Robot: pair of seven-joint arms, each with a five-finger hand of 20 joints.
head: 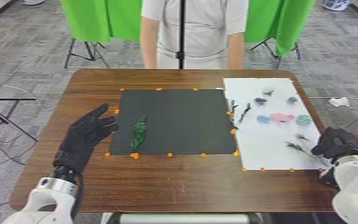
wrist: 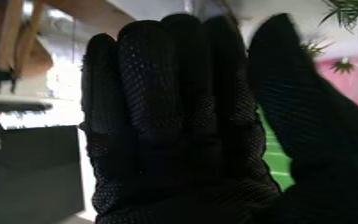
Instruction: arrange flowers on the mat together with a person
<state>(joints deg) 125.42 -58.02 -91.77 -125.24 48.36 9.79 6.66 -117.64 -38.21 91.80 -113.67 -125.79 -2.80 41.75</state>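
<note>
Nearest lies the right hand (head: 339,144), closed, fingers curled, by the white sheet's right edge. Brown wood makes up the counter (head: 184,187), carrying the black mat (head: 180,120) and, to its right, the narrower white sheet (head: 262,142). Beside the mat's left edge is the left hand (head: 88,129), relaxed and holding nothing. One leafy green sprig (head: 140,132) lies on the mat's left part. Dark twigs (head: 246,113) lie near the sheet's left edge; a pink flower (head: 283,117) sits between a blue bloom (head: 264,119) and a green bloom (head: 303,120).
</note>
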